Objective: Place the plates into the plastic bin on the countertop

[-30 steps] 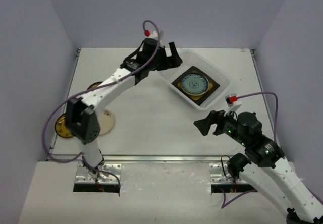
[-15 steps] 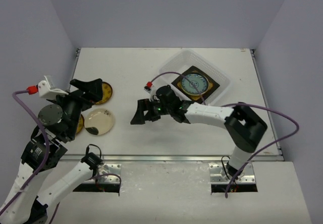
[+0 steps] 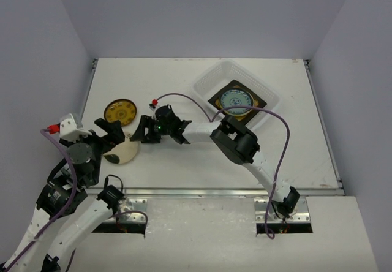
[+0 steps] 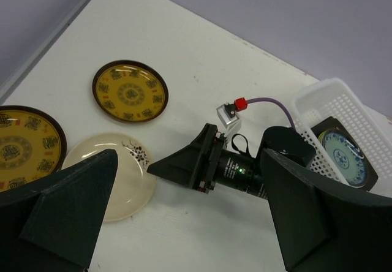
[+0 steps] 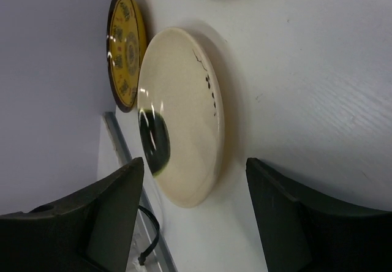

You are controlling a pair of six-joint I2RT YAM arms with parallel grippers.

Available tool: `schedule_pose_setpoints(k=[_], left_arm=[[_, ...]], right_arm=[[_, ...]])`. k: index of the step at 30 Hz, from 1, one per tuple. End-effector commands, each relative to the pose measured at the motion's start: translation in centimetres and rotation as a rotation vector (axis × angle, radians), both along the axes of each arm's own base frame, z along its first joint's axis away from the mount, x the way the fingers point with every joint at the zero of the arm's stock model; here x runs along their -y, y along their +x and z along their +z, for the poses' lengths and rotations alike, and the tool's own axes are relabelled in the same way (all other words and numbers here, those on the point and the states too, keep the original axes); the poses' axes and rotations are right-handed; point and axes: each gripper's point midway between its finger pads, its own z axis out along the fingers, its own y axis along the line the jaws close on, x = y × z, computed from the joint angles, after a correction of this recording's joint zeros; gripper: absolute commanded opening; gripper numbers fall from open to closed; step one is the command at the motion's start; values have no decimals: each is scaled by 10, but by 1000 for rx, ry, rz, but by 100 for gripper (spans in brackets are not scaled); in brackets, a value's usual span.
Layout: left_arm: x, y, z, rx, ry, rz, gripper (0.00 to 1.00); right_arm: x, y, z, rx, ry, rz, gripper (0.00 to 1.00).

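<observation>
One cream plate (image 3: 125, 154) sits just beside my right end effector (image 3: 141, 132), at its eight o'clock, jaws open and empty; my open left end effector (image 4: 188, 154) hovers above.

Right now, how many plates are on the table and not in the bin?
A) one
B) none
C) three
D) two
C: the left wrist view shows a yellow plate, a second yellow plate and a cream plate lying on the table, all outside the bin.
</observation>
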Motion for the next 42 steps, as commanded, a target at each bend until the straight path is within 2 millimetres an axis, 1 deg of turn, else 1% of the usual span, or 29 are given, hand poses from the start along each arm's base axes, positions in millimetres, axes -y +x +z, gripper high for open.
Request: schedule_pose_setpoints(k=[1, 2, 5, 6, 7, 9, 10, 11, 14, 15, 17, 19, 20, 21, 22, 24, 26, 28, 29, 30, 31, 32, 33, 34, 35, 36, 37, 40, 42], left_arm=[[-8, -3, 10, 52, -7, 29, 100], [-7, -3, 11, 55, -9, 20, 100], [-4, -4, 12, 69, -14, -3, 100], [-4, -5, 13, 73, -16, -3, 100], [-5, -5, 13, 77, -18, -3, 100], [-5, -6, 14, 82, -21, -4, 100], [-5, -7, 14, 85, -23, -5, 100], [-5, -7, 15, 87, -23, -6, 100], [-5, -7, 15, 87, -22, -9, 100], [-5, -6, 14, 86, -22, -7, 100], [-5, -7, 15, 87, -22, -8, 100], [-4, -6, 14, 85, -22, -9, 100], [-5, -7, 15, 87, -23, -7, 100], [-5, -7, 15, 90, -24, -6, 100], [-5, -7, 15, 91, -25, -6, 100], [-5, -8, 15, 93, -26, -8, 100], [-6, -8, 16, 96, -28, -8, 100], [-5, -8, 15, 95, -27, -8, 100], [-5, -8, 15, 96, -28, -9, 100], [-5, -8, 15, 96, -28, -10, 100], [-4, -7, 15, 94, -27, -12, 100], [-3, -6, 14, 90, -26, -15, 100], [-2, -5, 13, 87, -24, -17, 100], [-1, -4, 13, 85, -24, -19, 100], [0, -3, 11, 77, -19, -21, 100], [2, 0, 9, 68, -14, -26, 100], [4, 2, 7, 60, -12, -30, 100], [9, 6, 3, 40, -6, -47, 100], [13, 9, 1, 31, -1, -58, 100]], right_arm=[[9, -5, -56, -77, -128, -61, 67], [9, -7, -63, -91, -142, -58, 62], [13, -12, -82, -121, -198, -52, 54], [13, -13, -84, -127, -204, -51, 49], [14, -17, -89, -137, -215, -46, 38], [16, -22, -92, -150, -224, -39, 22], [16, -25, -91, -151, -227, -35, 17], [16, -27, -86, -147, -225, -32, 15], [15, -28, -66, -135, -211, -28, 4], [15, -28, -59, -133, -204, -29, 3], [15, -28, -38, -119, -181, -28, 0], [23, -30, -26, -108, -185, -37, 0], [29, -29, -7, -75, -174, -49, 0], [29, -27, 17, -40, -146, -51, 0], [31, -25, 35, -9, -129, -55, 0], [55, -24, 66, 53, -125, -83, 0], [81, -10, 101, 91, -83, -120, 0], [110, 2, 126, 117, -56, -162, 0], [129, 11, 136, 137, -52, -192, 0], [154, 24, 146, 146, -53, -241, 0], [179, 33, 152, 152, -60, -281, 0], [208, 46, 155, 150, -71, -332, 0], [243, 67, 156, 139, -83, -407, 0], [252, 67, 148, 120, -96, -414, 0], [286, 84, 154, 123, -93, -487, 0], [326, 99, 153, 119, -112, -565, 0], [356, 108, 150, 113, -138, -622, 0], [436, 120, 128, 70, -235, -754, 0], [480, 127, 120, 50, -255, -837, 0]])
